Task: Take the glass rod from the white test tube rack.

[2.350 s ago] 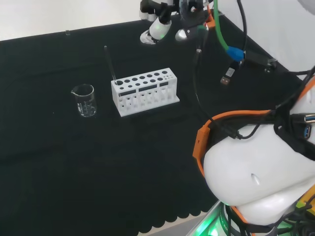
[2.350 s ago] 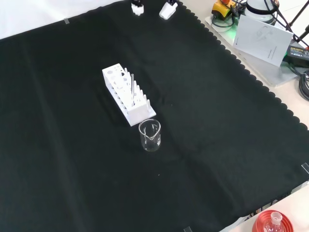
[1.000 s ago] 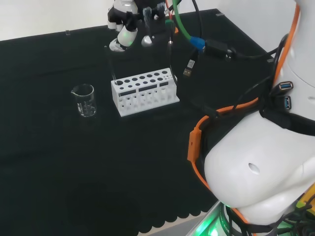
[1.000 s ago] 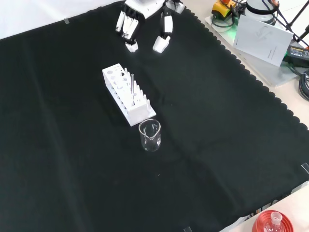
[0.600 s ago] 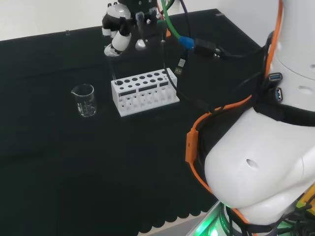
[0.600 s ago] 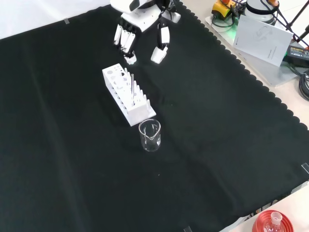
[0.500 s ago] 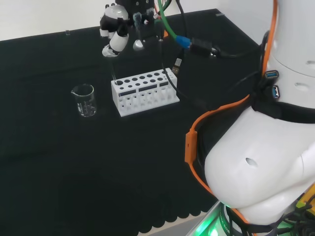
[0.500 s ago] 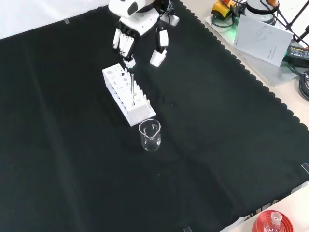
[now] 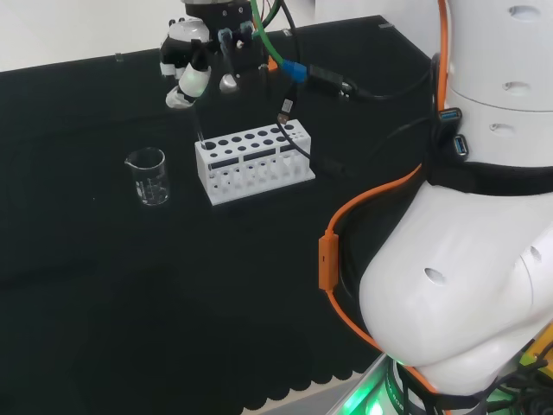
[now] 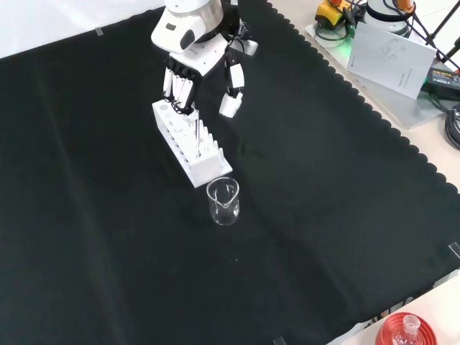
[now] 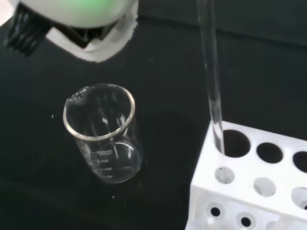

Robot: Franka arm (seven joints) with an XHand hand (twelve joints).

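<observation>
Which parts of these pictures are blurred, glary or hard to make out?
Wrist view: the hand is a blurred white and green mass; the beaker and glass rod are sharp. Head view: the rod is nearly lost against the black cloth. Front view: even light, the rod faint above the white rack.

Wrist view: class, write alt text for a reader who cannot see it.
A glass rod stands in an end hole of a white test tube rack on black cloth. An empty glass beaker stands beside the rack, apart from it, under a blurred white part of the hand.
</observation>
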